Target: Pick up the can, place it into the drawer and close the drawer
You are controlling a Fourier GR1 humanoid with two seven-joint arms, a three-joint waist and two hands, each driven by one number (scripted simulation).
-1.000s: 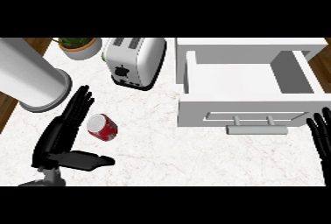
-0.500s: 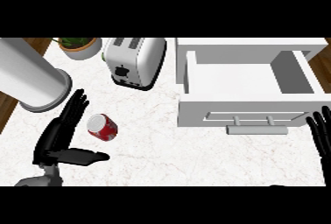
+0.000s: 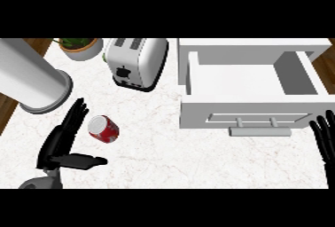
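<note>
**Open robot hand flanks the can, drawer waiting**

The left robot hand [image 3: 62, 144] is spread wide near the counter's left edge, fingers straight along the can's left side and thumb out below it, holding nothing: set to close round it. The red can [image 3: 103, 128] stands upright. The right robot hand [image 3: 325, 138] rests open at the right edge. The drawer [image 3: 252, 107] stands pulled out.
</note>
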